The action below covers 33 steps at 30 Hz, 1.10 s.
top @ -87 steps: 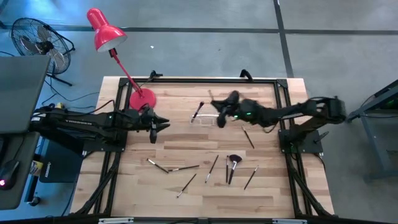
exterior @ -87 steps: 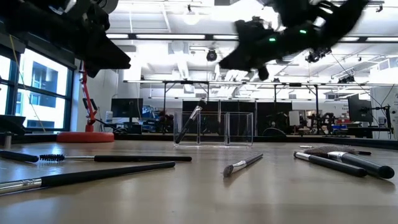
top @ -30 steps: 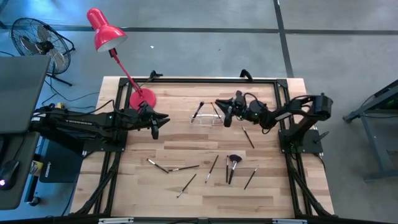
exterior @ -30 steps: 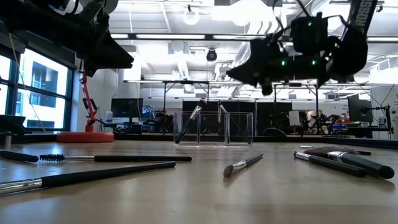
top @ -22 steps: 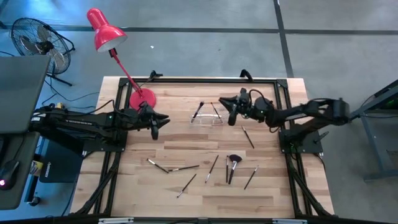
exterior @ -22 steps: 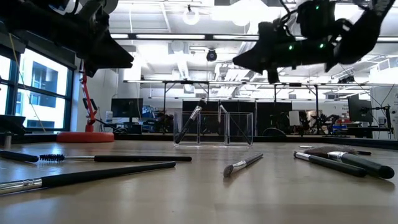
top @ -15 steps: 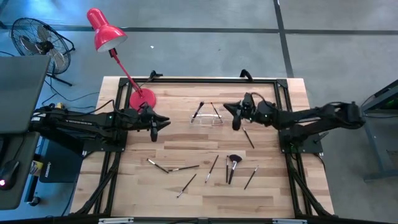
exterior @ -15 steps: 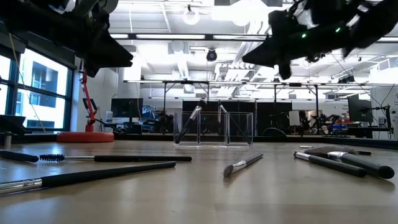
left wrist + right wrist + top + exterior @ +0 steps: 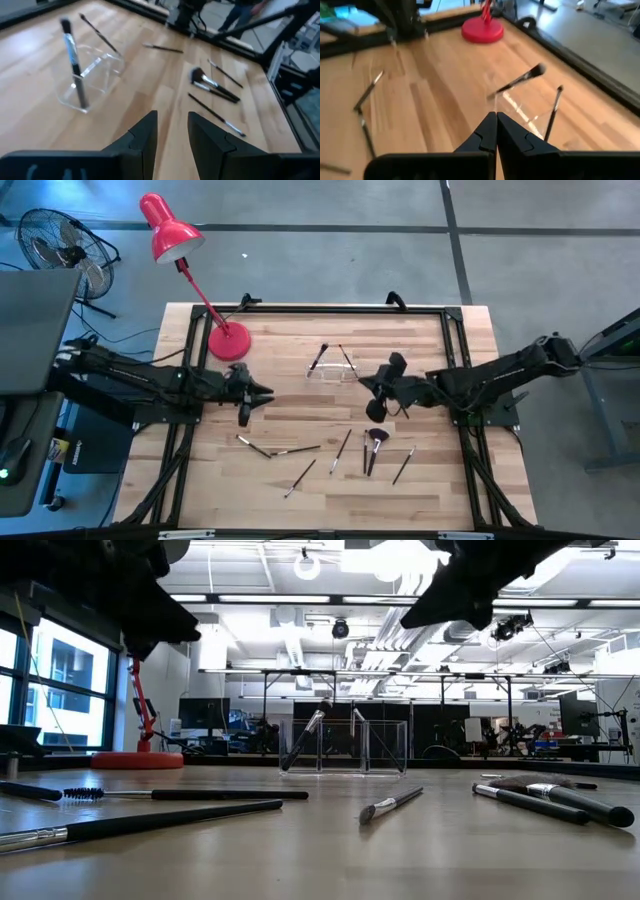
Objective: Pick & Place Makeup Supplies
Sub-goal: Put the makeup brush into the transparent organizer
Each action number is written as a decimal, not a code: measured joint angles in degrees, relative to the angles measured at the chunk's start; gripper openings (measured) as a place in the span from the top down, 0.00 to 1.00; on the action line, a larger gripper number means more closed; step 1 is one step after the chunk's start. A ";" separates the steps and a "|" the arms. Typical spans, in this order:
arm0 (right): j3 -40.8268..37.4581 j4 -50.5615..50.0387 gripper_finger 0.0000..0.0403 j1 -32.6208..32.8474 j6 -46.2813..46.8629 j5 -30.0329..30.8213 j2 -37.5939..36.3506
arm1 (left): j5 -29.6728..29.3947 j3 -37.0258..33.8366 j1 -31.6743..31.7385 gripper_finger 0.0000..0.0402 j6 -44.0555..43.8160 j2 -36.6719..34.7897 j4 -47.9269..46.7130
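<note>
A small clear holder (image 9: 333, 370) stands far of the table's middle with two brushes leaning in it, one dark-headed (image 9: 520, 80) and one thin (image 9: 552, 112). Several brushes and liners lie flat toward the near edge, among them a fluffy black-headed brush (image 9: 375, 442), a pair of thin ones (image 9: 275, 448) and a liner (image 9: 403, 465). My right gripper (image 9: 372, 392) hovers shut just near and right of the holder, above the fluffy brush's far side. My left gripper (image 9: 245, 395) hovers open over the left part of the table, fingers pointing right (image 9: 170, 132).
A red desk lamp's base (image 9: 228, 338) stands on the far left of the table. The black frame rails (image 9: 455, 350) run along the table's edges. Bare wood lies between the two grippers (image 9: 300, 405). In the low view the long brushes (image 9: 150, 820) lie close to the near edge.
My right gripper has left the holder's right side and swung toward the near edge, ending over the fluffy brush's far side. My left gripper has shifted a little toward the near edge. The brushes and holder have stayed put.
</note>
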 joint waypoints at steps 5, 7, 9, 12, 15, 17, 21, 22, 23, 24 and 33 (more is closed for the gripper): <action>-0.31 -1.22 1.00 1.02 2.44 -1.51 2.35 | -7.36 8.30 -8.04 0.74 -1.70 8.38 -9.59; -0.36 -2.24 1.00 1.02 3.53 -3.43 3.46 | -9.23 12.54 -10.18 0.74 -3.29 12.12 -14.14; -0.37 -3.12 1.00 1.07 3.63 -6.07 4.39 | -9.64 16.78 -12.01 0.74 -5.30 15.84 -18.12; -0.36 -3.23 1.00 1.19 3.65 -10.19 5.54 | -9.26 22.39 -14.27 0.74 -9.96 21.61 -24.86; -0.35 -2.71 1.00 2.08 3.25 -14.31 6.54 | -8.88 27.60 -16.24 0.74 -14.35 27.25 -27.93; -0.35 -2.64 1.00 3.41 2.29 -15.55 7.28 | -8.25 30.37 -17.58 0.74 -15.78 30.42 -29.13; -0.35 -0.05 1.00 6.34 0.53 -16.08 9.96 | -6.30 34.48 -19.65 0.74 -17.52 35.90 -29.00; -0.35 1.07 1.00 7.01 -0.08 -16.06 10.89 | -5.52 34.98 -19.98 0.74 -17.55 36.95 -29.12; -0.35 2.31 1.00 7.57 -0.82 -16.06 11.88 | -4.88 35.23 -20.40 0.74 -17.72 37.90 -29.67; -0.35 3.14 1.00 8.22 -1.35 -16.10 12.75 | -3.91 35.54 -20.78 0.74 -18.48 38.94 -30.10; -0.35 6.52 1.00 12.03 -0.47 -17.91 16.71 | 6.27 35.88 -21.04 0.74 -24.61 45.19 -35.36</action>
